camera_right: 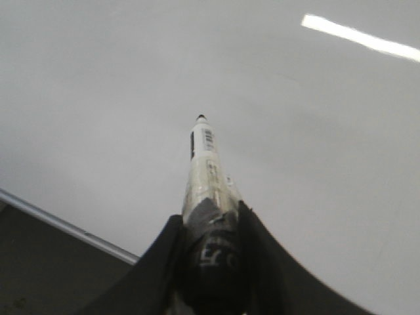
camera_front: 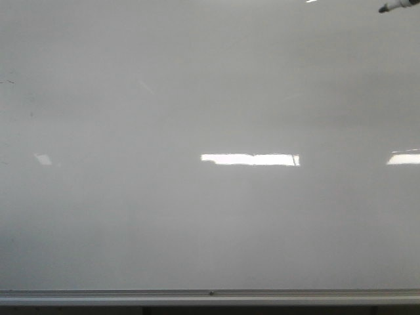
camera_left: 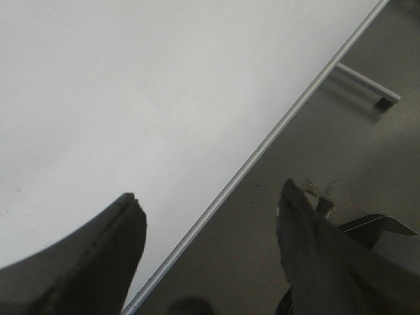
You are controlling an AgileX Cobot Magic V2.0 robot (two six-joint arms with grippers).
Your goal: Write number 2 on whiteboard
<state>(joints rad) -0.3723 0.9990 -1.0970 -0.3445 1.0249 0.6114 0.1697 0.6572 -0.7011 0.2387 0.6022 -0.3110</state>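
A blank whiteboard [camera_front: 197, 98] fills the scene, its rail along the near edge. The right gripper [camera_right: 213, 230] clenches a marker [camera_right: 205, 164], whose tip enters at the far right. The left gripper [camera_left: 210, 223] hangs released.

Marker [camera_front: 398, 6]: only the tip is seen at the upper right corner of the front view; the rest is cut off.
Marker barrel [camera_right: 209, 197]: its lower part is hidden between the right gripper's [camera_right: 211, 226] fingers.
Whiteboard [camera_front: 197, 98]: cut off on three sides.
Faint marks [camera_front: 8, 82]: too small to be read.
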